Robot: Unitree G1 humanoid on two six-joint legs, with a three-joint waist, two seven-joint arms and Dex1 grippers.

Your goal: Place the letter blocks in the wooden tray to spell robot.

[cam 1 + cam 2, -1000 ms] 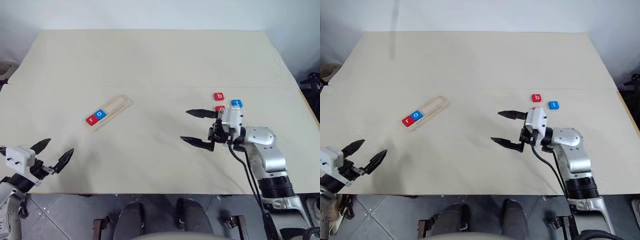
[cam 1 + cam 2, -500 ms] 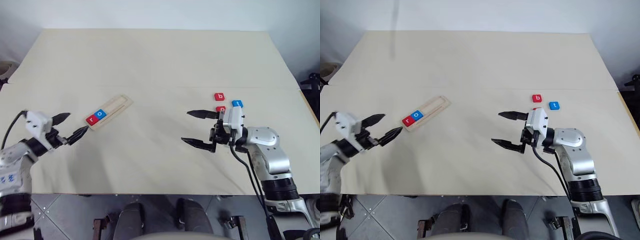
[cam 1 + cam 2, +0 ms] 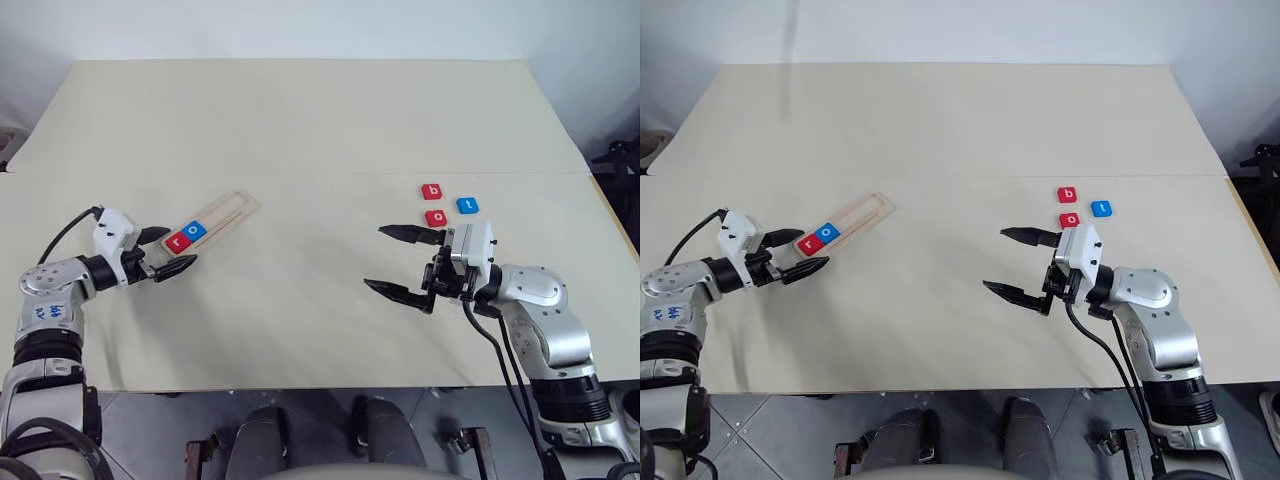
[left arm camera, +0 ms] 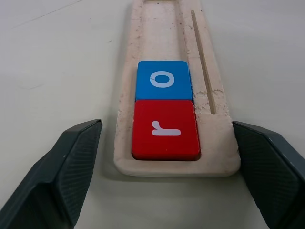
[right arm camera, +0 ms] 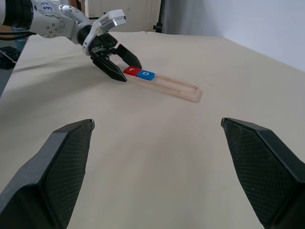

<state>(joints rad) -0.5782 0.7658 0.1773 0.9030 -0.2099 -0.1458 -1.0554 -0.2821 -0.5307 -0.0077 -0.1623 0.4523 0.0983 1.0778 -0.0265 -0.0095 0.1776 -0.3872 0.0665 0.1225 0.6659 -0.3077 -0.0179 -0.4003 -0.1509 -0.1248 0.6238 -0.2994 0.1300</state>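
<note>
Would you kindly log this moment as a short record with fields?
tray: angled on the table, red r at its near end, blue o next
loose blocks: red b, red o, blue t
left end effector: open, straddling the tray's near end
right end effector: open, empty

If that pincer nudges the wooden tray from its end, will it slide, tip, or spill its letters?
The pale flat wooden tray lies low on the smooth cream table, so it would probably slide or swivel rather than tip. It looks rigid. The red r block and blue o block sit within its recess, so they would likely ride along.
</note>
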